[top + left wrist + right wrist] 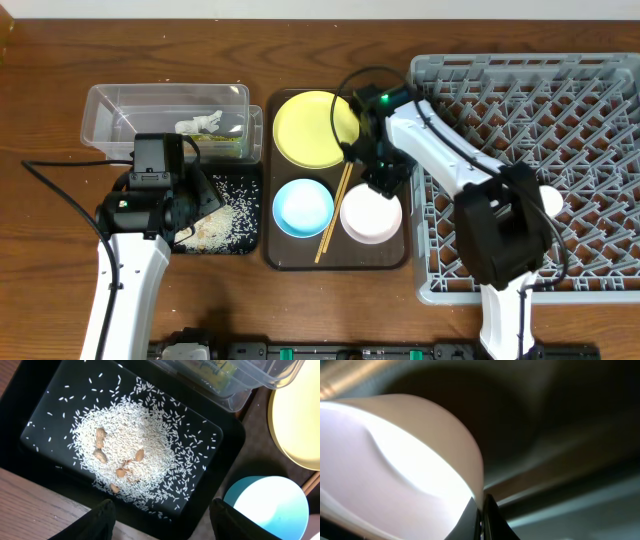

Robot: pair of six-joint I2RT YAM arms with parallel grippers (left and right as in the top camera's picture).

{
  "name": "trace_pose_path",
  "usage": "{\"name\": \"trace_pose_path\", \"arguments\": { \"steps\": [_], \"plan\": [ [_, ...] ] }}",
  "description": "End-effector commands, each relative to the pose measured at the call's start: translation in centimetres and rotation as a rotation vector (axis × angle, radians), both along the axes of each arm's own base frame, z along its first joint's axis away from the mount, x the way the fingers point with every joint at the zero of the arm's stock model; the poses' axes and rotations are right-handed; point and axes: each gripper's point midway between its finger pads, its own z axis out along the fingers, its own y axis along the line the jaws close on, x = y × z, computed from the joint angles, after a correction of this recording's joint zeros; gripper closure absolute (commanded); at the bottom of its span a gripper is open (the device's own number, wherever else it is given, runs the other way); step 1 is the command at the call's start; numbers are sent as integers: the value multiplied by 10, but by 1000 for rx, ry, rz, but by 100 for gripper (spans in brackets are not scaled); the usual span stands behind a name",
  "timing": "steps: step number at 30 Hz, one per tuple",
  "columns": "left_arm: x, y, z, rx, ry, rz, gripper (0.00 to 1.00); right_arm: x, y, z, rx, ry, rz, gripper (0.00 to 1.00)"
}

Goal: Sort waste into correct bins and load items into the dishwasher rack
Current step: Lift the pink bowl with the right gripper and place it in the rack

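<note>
The left gripper (161, 506) hangs over the black tray (47, 410) near the left edge of the desk. Its fingers are spread wide with nothing between them. The rice (135, 445) lies in a heap in that tray, with a few brown nuts (100, 435) mixed in. The clear tub (100, 110) sits behind the tray, toward the far left corner. It holds the tissue (200, 122) and the wrapper (225, 146).

In the middle of the desk, the brown tray (380, 257) holds the yellow plate (315, 128), the blue bowl (303, 207), the chopsticks (333, 215) and the white bowl (371, 218). The right gripper (481, 507) pinches the rim of the white bowl.

The grey rack (560, 100) fills the right side of the desk. A small white cup (551, 200) sits in it, beside the right arm.
</note>
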Motion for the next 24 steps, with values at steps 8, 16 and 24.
{"name": "trace_pose_path", "arguments": {
  "steps": [8,16,24],
  "plan": [
    [0,3,4,9,-12,14,37,104,-50,165,152,-651,-363,99],
    [0,3,4,9,-12,14,36,143,-155,224,-274,-1055,-576,99],
    [0,3,4,9,-13,14,36,151,-184,230,-466,-1187,-734,99]
  ]
}}
